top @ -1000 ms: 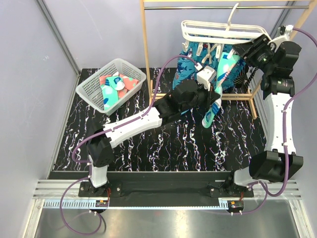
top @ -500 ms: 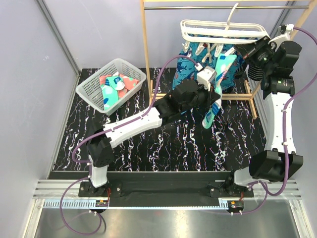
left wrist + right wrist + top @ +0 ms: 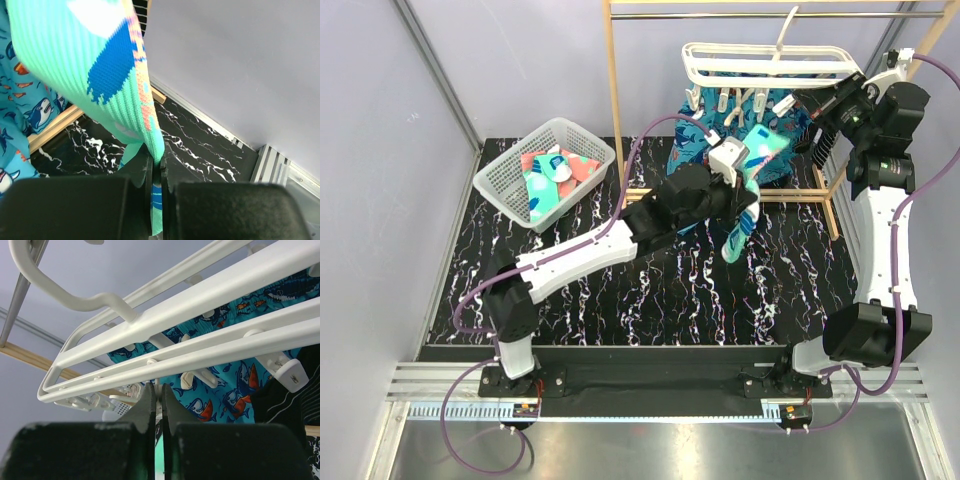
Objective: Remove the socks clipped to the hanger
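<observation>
The left gripper has its jaws clenched on the teal sock, which hangs just beneath the hanger. The right gripper has its jaws pressed together under a slat. Pulling-off seems done; next the sock needs carrying to the basket.

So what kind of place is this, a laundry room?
Probably a robot test booth dressed up as a laundry corner, not a home. Two robot arms are bolted by a metal rail, plain grey walls close it in, and a white hanger hangs on a wooden rack near a basket of socks.
</observation>
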Controlling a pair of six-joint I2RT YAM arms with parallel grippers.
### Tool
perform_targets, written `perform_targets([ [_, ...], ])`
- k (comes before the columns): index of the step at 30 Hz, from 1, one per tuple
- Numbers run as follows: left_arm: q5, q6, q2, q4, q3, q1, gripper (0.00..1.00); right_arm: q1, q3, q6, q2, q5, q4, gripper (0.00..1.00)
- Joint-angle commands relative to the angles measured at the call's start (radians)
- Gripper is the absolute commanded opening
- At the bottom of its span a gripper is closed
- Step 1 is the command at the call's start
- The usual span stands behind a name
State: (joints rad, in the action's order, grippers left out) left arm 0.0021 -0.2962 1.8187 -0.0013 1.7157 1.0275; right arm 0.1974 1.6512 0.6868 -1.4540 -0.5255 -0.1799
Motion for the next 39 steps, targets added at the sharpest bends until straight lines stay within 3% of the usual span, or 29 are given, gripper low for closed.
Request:
perform_targets([
  [1,-0.030,0.000,-0.079,0.078,-0.028,-0.003,0.00,0.004,0.033,-0.007,0.015,-0.002,0.039,0.00],
  [5,-0.036,-0.004,-0.098,0.077,-0.047,-0.013,0.00,0.004,0.035,-0.007,0.017,-0.002,0.031,0.00],
  [7,-0.045,-0.023,-0.116,0.058,-0.057,-0.021,0.00,0.004,0.038,-0.010,0.018,-0.001,0.020,0.06],
  [8,-0.045,-0.033,-0.128,0.055,-0.077,-0.036,0.00,0.004,0.039,-0.013,0.020,-0.001,0.010,0.11],
  [9,-0.045,-0.058,-0.139,0.050,-0.093,-0.046,0.00,0.004,0.038,-0.015,0.026,-0.001,0.004,0.26],
  [13,-0.105,-0.131,-0.220,-0.023,-0.154,-0.112,0.00,0.004,0.027,-0.036,0.053,0.018,-0.039,0.49],
  [19,-0.109,-0.163,-0.347,-0.191,-0.191,-0.305,0.00,0.004,-0.062,-0.044,0.136,0.006,-0.090,0.73],
  [20,-0.120,-0.153,-0.363,-0.215,-0.192,-0.367,0.00,0.004,-0.080,-0.041,0.153,0.001,-0.096,0.83],
  [24,-0.172,-0.133,-0.430,-0.307,-0.211,-0.541,0.00,0.004,-0.185,-0.033,0.265,0.002,-0.095,0.98],
  [29,-0.204,-0.106,-0.403,-0.347,-0.147,-0.782,0.00,0.004,-0.237,-0.009,0.363,0.009,-0.109,1.00],
  [34,-0.479,0.064,-0.218,-0.442,0.018,-0.865,0.00,0.004,-0.225,0.013,0.396,-0.005,-0.104,1.00],
  [39,-0.424,0.077,-0.040,-0.358,0.027,-0.925,0.00,0.004,-0.199,-0.006,0.408,-0.019,-0.145,1.00],
])
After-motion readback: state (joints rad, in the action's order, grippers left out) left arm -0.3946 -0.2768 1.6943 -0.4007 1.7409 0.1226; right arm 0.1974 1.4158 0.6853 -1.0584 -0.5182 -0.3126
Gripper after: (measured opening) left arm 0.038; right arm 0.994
